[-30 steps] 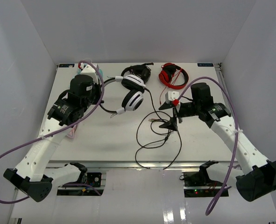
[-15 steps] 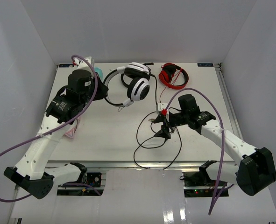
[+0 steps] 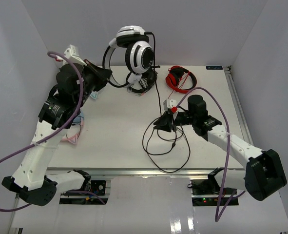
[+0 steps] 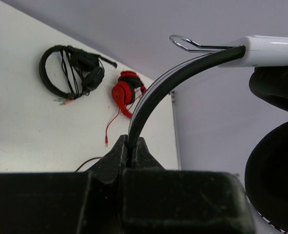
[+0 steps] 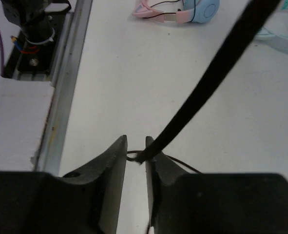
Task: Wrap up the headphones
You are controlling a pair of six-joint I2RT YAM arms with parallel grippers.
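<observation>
The white headphones (image 3: 136, 51) hang high above the back of the table. My left gripper (image 3: 106, 74) is shut on their headband; in the left wrist view the dark band (image 4: 182, 73) rises out of the pinched jaws of that gripper (image 4: 132, 146). Their thin black cable (image 3: 165, 146) drops to the table and lies in loose loops. My right gripper (image 3: 159, 125) sits well above those loops. Its jaws in the right wrist view (image 5: 136, 146) stand a narrow gap apart, with a bend of the cable (image 5: 133, 156) between them.
All-black headphones (image 3: 141, 87) and red-and-black headphones (image 3: 179, 79) lie at the back of the table. Pink-and-blue headphones (image 3: 75, 134) lie at the left beside my left arm. The table's metal front rail (image 5: 70, 63) runs along its front edge.
My left arm has lifted the headphones further up, to high above the table's back edge. The right gripper has moved left and down toward the cable loops, and its jaws have narrowed from wide open.
</observation>
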